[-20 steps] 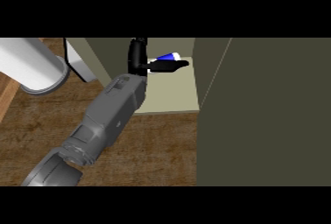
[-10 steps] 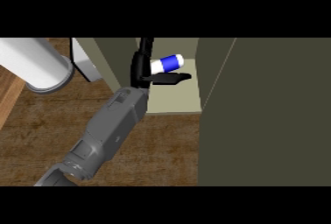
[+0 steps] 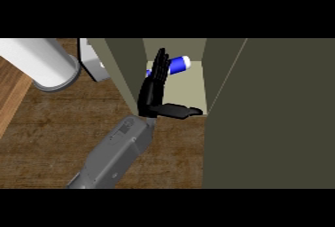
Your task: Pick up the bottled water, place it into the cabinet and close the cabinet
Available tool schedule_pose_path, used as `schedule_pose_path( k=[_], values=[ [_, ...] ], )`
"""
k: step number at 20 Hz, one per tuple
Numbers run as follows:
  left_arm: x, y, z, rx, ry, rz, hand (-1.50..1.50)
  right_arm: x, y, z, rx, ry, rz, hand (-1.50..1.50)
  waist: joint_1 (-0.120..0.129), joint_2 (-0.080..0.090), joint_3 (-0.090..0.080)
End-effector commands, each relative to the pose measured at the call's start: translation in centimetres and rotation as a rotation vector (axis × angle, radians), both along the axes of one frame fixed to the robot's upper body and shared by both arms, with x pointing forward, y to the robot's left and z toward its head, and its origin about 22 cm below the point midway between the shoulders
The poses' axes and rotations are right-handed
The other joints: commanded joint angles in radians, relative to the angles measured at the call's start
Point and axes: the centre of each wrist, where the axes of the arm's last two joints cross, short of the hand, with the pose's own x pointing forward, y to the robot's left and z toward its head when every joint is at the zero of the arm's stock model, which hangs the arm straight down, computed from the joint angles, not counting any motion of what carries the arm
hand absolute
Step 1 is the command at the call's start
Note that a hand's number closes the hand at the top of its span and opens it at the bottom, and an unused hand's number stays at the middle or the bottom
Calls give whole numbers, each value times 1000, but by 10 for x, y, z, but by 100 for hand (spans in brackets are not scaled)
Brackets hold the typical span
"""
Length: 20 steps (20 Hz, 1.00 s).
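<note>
The bottled water point(image 3: 178, 64), white with a blue label, lies on its side on the pale shelf deep inside the cabinet point(image 3: 187, 94). My left hand point(image 3: 154, 88) reaches into the cabinet's opening just left of and in front of the bottle. Its fingers stand straight and its thumb sticks out to the right, so it is open and holds nothing. The fingers hide the bottle's middle. The cabinet door point(image 3: 274, 124), a large dark olive panel, stands open at the right. My right hand shows nowhere.
A thick white cylinder point(image 3: 40, 62) lies at the upper left on the wooden counter point(image 3: 59, 128). A grey object point(image 3: 93, 64) sits between it and the cabinet's left wall point(image 3: 124, 66).
The bottle still rests at about the same spot inside the cabinet. The hand has drawn back a little toward the opening.
</note>
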Motion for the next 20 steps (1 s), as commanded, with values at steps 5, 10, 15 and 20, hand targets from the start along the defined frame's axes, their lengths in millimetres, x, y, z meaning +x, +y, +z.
schedule_pose_path(
  k=[5,10,15,20],
  values=[
    [-65,-5,-4,-92,-33,-101,-150,-13,-6,39,-67,-39,-4,-150,3,2,0],
    [-82,38,4,-89,-14,-123,150,-14,1,33,-123,-49,145,-150,-3,0,0],
    [-112,62,-6,-85,22,-120,150,-9,-2,38,-241,-8,311,150,10,2,0],
    [-137,103,-4,-81,19,-63,-150,-14,7,47,-264,-35,467,150,2,-3,-1]
  ],
)
